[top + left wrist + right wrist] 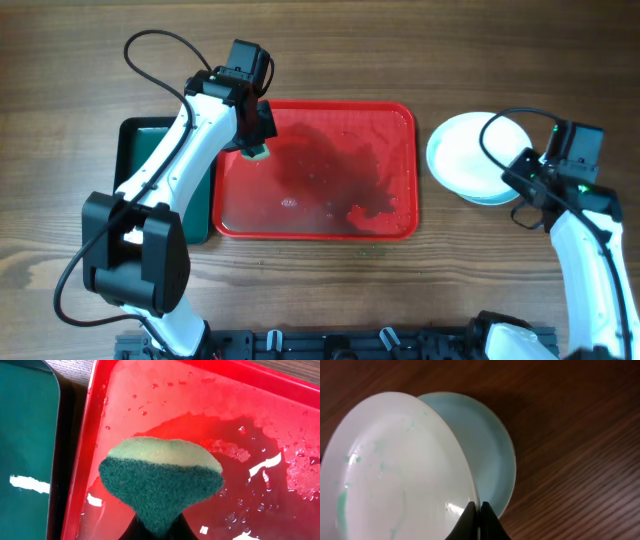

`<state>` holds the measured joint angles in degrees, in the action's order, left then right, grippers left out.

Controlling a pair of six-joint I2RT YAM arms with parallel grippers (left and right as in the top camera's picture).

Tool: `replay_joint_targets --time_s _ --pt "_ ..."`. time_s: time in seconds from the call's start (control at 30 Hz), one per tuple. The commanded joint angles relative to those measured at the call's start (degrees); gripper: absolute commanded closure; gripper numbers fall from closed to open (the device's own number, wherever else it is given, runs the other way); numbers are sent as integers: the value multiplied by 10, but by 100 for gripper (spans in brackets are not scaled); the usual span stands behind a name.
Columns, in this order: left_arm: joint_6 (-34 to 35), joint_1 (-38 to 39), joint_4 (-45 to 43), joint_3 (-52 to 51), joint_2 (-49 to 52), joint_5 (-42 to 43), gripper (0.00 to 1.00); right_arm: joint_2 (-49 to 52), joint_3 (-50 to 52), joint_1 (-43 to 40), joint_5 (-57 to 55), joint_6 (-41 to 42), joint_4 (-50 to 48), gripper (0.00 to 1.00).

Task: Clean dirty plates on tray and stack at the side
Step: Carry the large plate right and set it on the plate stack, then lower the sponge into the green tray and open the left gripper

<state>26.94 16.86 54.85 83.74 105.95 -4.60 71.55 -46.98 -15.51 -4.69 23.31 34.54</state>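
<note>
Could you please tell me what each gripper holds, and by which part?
The left gripper pinches the sponge at its squeezed near end; the right gripper holds a plate by its rim.

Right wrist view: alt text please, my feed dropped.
The right claw pinches the rim of a white plate with faint teal smears. That plate overlaps a second, pale blue plate lying on the wooden table.

We see a red tray [250, 205] blotched with darker wet patches, a sponge [162, 480] — yellow over dark green — a white upper plate [395, 460] flecked teal, and a pale blue lower plate [492, 450].
</note>
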Motion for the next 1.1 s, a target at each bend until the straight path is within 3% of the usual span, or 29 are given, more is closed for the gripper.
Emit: replay_joint_targets --time_s 0.0,0.3,0.6,0.63,0.67,0.7,0.73,0.9,1.07 --pt "6 -3 1 4 -1 1 96 35 10 -21 11 7 -40 96" --pt "6 -3 0 4 -1 1 96 206 10 -21 -12 25 -99 96" --pt "5 -3 0 4 -1 1 96 123 -18 -21 -43 37 -18 96" --pt "5 -3 0 4 -1 0 96 100 -29 -21 -42 36 -8 90" --pt "5 -6 0 4 -2 -2 96 71 -38 -21 -17 7 -6 44" --pt "5 -11 1 4 -2 -6 96 52 -42 -21 6 -15 -7 7" --pt "3 -24 10 5 -6 -9 96 32 -46 -21 25 -23 -4 0" --pt "-42 -130 105 26 -36 -48 96 -3 -49 -8 215 -69 -14 0" --pt "-49 -240 118 24 -25 -70 95 1 -49 100 219 -96 -20 0"
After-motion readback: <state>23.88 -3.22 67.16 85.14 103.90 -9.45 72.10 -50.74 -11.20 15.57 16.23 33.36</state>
